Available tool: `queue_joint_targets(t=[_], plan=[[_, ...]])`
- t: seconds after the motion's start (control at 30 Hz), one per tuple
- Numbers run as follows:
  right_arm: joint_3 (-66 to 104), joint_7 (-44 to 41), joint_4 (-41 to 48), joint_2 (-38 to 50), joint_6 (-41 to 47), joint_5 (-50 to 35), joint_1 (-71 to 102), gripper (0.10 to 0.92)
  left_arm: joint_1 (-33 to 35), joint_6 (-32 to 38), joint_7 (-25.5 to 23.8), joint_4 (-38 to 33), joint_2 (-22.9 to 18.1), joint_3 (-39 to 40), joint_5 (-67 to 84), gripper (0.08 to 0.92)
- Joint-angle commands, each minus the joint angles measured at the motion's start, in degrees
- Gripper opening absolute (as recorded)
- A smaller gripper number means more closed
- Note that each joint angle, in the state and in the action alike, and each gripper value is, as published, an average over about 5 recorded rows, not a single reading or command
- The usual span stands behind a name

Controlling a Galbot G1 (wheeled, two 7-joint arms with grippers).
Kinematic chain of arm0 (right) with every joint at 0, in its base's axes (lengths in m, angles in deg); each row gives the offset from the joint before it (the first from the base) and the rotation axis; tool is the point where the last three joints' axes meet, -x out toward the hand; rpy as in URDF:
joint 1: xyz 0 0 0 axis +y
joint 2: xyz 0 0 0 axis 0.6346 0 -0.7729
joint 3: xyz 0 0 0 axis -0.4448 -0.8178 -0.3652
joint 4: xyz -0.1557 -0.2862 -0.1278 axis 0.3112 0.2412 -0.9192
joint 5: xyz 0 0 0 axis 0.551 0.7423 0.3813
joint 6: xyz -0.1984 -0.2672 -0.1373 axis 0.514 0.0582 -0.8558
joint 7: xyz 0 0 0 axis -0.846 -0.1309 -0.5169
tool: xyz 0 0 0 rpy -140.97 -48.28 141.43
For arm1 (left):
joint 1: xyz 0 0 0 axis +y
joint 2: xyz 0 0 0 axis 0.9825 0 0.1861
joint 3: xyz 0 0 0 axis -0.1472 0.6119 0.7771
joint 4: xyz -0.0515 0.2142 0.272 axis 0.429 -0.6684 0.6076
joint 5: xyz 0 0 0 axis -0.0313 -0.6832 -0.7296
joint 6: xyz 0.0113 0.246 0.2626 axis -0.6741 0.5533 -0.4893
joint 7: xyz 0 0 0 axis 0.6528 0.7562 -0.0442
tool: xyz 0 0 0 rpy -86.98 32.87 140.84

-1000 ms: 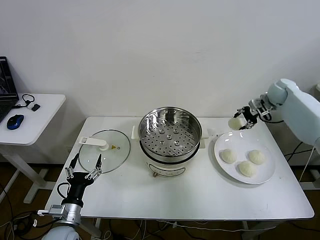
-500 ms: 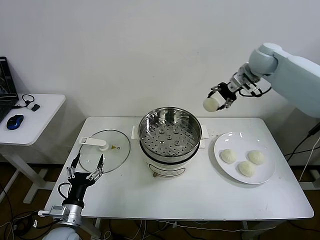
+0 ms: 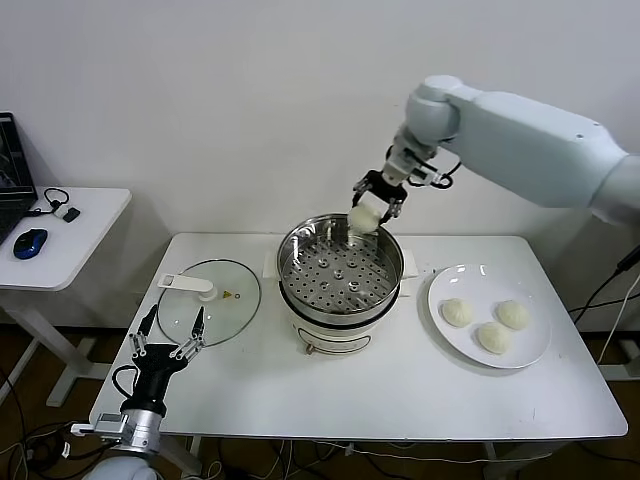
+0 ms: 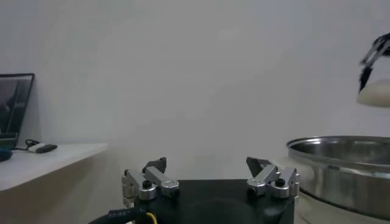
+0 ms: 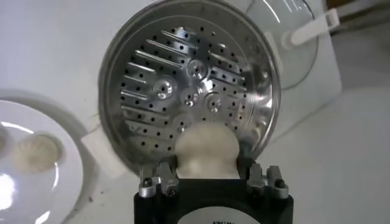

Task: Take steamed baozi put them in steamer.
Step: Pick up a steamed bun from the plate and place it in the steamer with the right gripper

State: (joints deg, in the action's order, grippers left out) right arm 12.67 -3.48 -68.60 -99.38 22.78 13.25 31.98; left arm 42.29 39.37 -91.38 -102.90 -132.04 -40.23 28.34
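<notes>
Steamer (image 3: 340, 268): shiny steel, perforated. Baozi (image 3: 364, 217): matte dough. Lid (image 3: 210, 301): clear glass. Plate (image 3: 489, 316): glossy.

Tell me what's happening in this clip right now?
The right gripper holds one steamed baozi in the air over the far rim of the open steamer, whose perforated tray is empty. Three more baozi wait on the white plate to the steamer's right. The glass lid lies flat on the table to its left. The left gripper is parked open near the table's front-left edge, holding nothing.
</notes>
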Motion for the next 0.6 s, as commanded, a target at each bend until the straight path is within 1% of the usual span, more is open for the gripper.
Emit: queue_joint_targets(t=[0.03, 0.13, 0.27, 0.43, 0.6], plan=[[2.3, 0.7, 13.0, -13.2, -8.6, 14.0, 7.1, 0.649, 0.1, -0.2, 0.1, -0.4, -0.1, -0.1, 0.5, 0.823], [4.5, 1.0, 16.7, -14.7, -10.6, 18.0, 9.3, 0.653, 0.3, -0.1, 0.1, -0.3, 0.1, -0.3, 1.0, 0.823], [6.2, 1.4, 19.3, -15.7, -12.1, 21.0, 11.2, 0.653, 0.6, 0.0, 0.1, -0.2, 0.5, -0.7, 1.6, 0.823], [9.0, 1.8, 20.1, -16.4, -13.4, 25.6, 12.9, 0.653, 0.7, 0.1, 0.1, -0.2, 0.5, -0.9, 2.0, 0.823], [9.7, 1.7, 19.9, -16.0, -13.5, 27.0, 13.9, 0.653, 1.1, 0.3, 0.2, -0.2, 0.5, -1.0, 2.1, 0.823]])
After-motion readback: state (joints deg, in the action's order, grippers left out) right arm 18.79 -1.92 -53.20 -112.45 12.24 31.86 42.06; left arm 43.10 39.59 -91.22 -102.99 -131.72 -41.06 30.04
